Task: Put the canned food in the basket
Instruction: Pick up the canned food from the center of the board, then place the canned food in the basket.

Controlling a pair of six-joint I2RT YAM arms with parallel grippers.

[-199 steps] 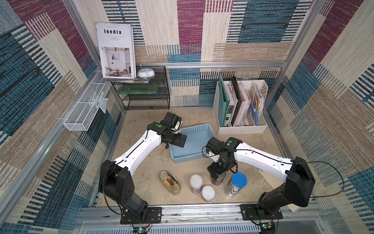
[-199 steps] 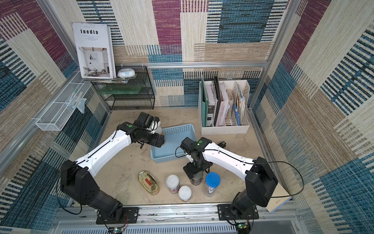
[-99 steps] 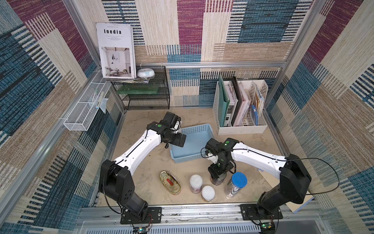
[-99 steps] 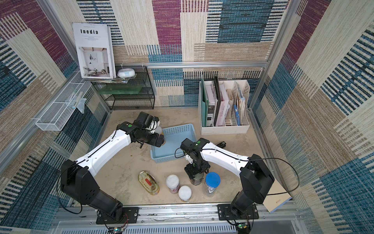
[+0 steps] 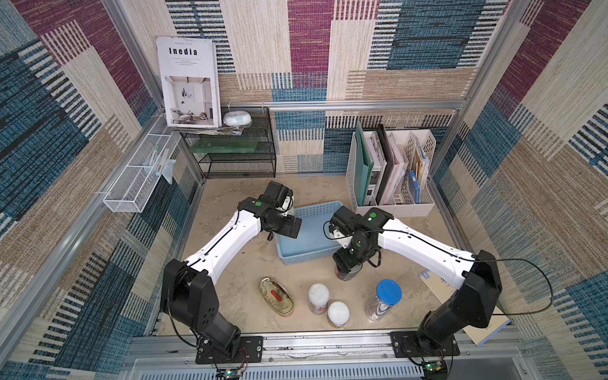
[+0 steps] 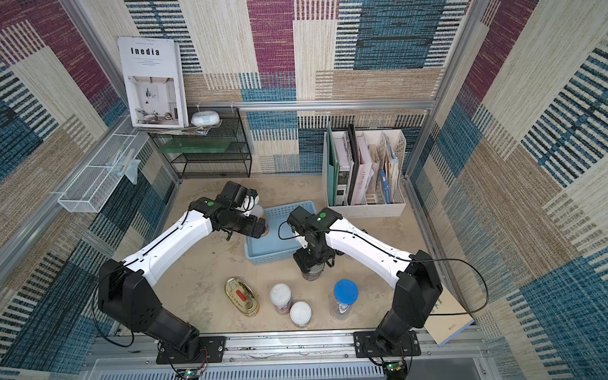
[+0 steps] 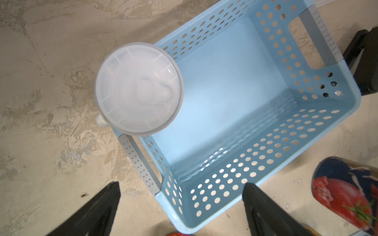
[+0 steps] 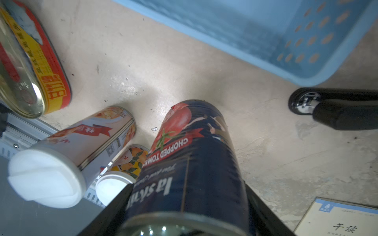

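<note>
Barely begun: one can in the light blue basket. Left on the worktop: oval gold tin, pink-label can, yellow-label can; white-lidded can in the basket's corner. Right hand clamped on the upright chopped-tomato can beside the basket, wrist pointing down. Left hand wide open, empty, above the basket's edge.

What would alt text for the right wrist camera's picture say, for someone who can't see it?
Close-up down a dark chopped-tomato can gripped by the right hand, against a beige table. A pink-labelled can, a yellow-labelled can and a flat gold tin sit nearby; a light blue basket lies beyond.
</note>
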